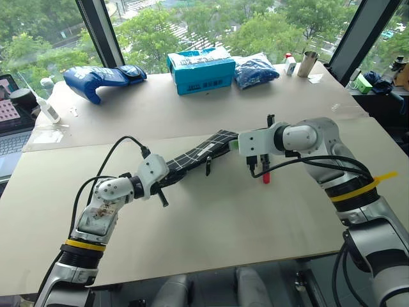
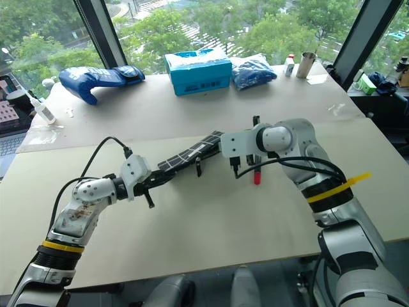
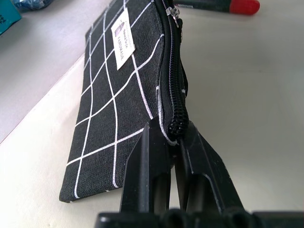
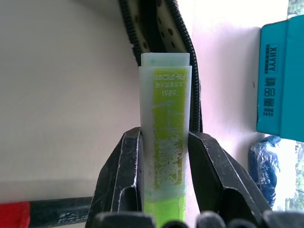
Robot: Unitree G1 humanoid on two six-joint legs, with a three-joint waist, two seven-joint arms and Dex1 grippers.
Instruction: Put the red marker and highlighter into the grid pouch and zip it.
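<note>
Closest in, the left gripper (image 1: 167,181) is clamped hard on the near end of the grid pouch (image 1: 198,152), both black fingers (image 3: 142,175) pinched on the fabric right at the end of the zipper. That grip lifts the pouch off the table (image 1: 211,230), so it hangs between the two arms, stretched from the left gripper towards the right one. On the pouch's side the small white label (image 3: 122,34) faces up, and a black pull strap (image 1: 208,166) dangles below its middle.

At the pouch's far end, the right gripper (image 1: 234,143) has the highlighter (image 4: 165,137) squeezed between its two fingers (image 4: 122,175), pale lime body pointing straight at the pouch's mouth. From the right wrist, the zipper teeth part on either side of the highlighter's tip, so the mouth is open there; whether the tip is already past the opening is hard to tell.

Just beyond the pouch's far end, under the right wrist, the red marker (image 1: 266,176) lies on the table, red end showing, nobody holding it.

Well behind the pouch on the back table sits a teal box (image 1: 201,71), a blue glove (image 1: 102,80) off to its left.
</note>
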